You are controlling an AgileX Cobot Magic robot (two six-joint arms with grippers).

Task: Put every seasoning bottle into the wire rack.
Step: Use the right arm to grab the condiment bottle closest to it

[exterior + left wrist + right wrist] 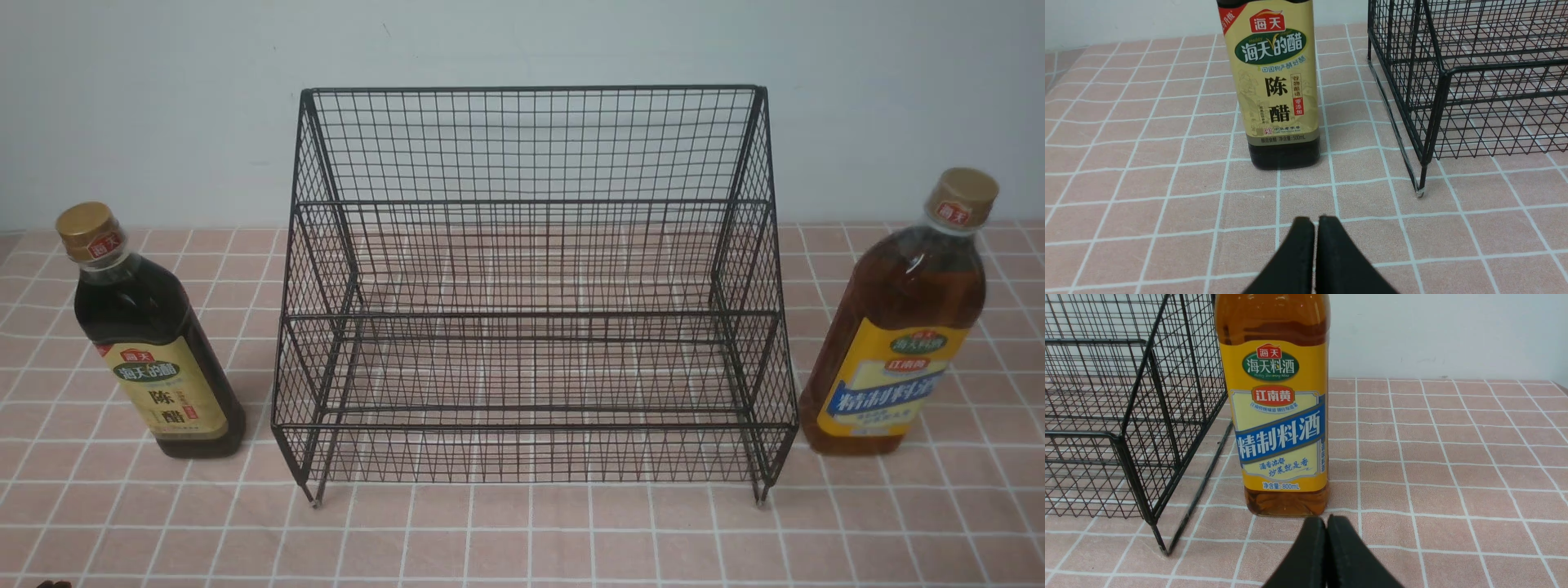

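Note:
The black wire rack (pixel 535 286) stands empty in the middle of the table. The smaller dark bottle (pixel 147 335) with beige label stands upright to its left; it also shows in the left wrist view (pixel 1276 81). The larger amber bottle (pixel 902 318) with yellow-blue label stands upright to the rack's right; it also shows in the right wrist view (pixel 1276 408). My left gripper (pixel 1316 220) is shut and empty, a short way in front of the dark bottle. My right gripper (pixel 1326 519) is shut and empty, close in front of the amber bottle's base. Neither gripper shows in the front view.
The table is covered with a pink checked cloth (pixel 522 531). A pale wall (pixel 163 98) rises right behind the rack. The rack's front foot (pixel 1419 192) stands near the dark bottle, and its other front foot (pixel 1163 547) near the amber bottle.

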